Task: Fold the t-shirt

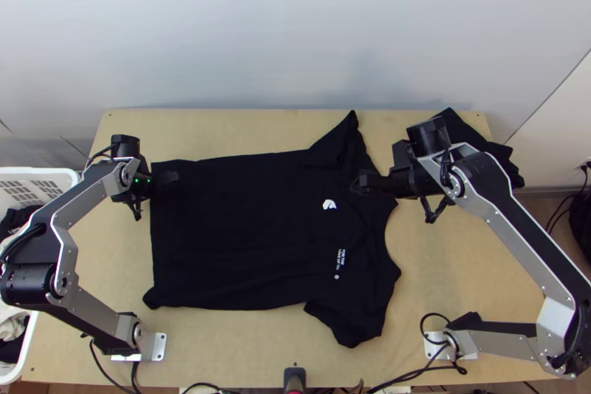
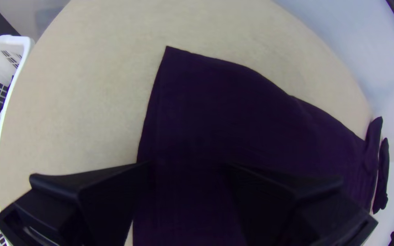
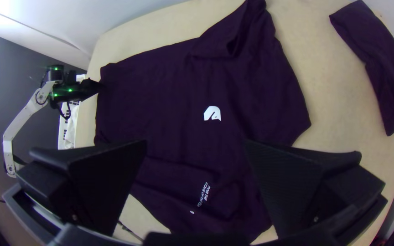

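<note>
A black t-shirt point(image 1: 244, 231) lies spread on the table, its hem at the left and its collar and sleeves at the right; the far sleeve is rumpled. Over the hem's far corner is my left gripper point(image 1: 168, 178). In the left wrist view the left gripper point(image 2: 185, 168) stands open above the shirt point(image 2: 206, 105), nothing between its fingers. My right gripper point(image 1: 362, 183) hangs above the upper chest, near the white logo. The right wrist view has the right gripper point(image 3: 196, 148) wide open over the shirt point(image 3: 169, 91), holding nothing.
Another dark cloth point(image 1: 473, 131) lies bunched at the table's far right corner, partly behind the right arm. A white basket point(image 1: 66, 179) with clothes stands off the table's left edge. Bare table point(image 1: 458, 268) extends right of the shirt. Cables run along the near edge.
</note>
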`<state>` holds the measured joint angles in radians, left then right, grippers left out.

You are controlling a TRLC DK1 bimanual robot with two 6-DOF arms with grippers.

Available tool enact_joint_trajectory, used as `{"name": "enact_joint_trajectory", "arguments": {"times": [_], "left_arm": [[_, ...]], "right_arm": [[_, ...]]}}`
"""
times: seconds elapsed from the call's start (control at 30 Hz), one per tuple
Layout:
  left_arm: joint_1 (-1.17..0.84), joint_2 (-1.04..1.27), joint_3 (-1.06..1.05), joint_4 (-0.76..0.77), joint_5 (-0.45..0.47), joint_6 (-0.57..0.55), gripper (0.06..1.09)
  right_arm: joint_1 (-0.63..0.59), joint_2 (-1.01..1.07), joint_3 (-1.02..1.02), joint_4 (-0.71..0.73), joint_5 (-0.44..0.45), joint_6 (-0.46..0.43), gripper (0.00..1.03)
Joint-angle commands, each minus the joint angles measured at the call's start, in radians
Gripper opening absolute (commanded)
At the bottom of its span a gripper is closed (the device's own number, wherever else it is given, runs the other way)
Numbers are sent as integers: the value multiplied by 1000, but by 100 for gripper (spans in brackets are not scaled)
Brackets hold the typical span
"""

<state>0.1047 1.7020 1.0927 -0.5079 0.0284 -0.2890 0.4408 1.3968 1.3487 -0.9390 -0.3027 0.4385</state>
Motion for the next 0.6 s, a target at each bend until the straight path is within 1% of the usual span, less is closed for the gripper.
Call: {"name": "enact_joint_trajectory", "arguments": {"times": [0.0,0.1,0.2,0.27,0.43,0.57], "left_arm": [[-3,16,-1,-1,-1,-16,75],[-3,15,-2,-3,-1,-24,58],[-3,4,-4,8,-2,-29,31],[-5,-8,-11,39,-2,-19,10],[-10,-25,-14,43,-2,-19,10],[-2,-41,-8,46,-2,-25,10]], "right_arm": [[-2,-7,-23,0,14,3,99],[-1,-7,-31,0,16,5,99],[-1,-5,-28,2,16,6,99],[-1,-4,-25,3,17,6,99],[-1,27,-25,39,19,8,99],[-1,93,-10,103,24,11,99]]}}
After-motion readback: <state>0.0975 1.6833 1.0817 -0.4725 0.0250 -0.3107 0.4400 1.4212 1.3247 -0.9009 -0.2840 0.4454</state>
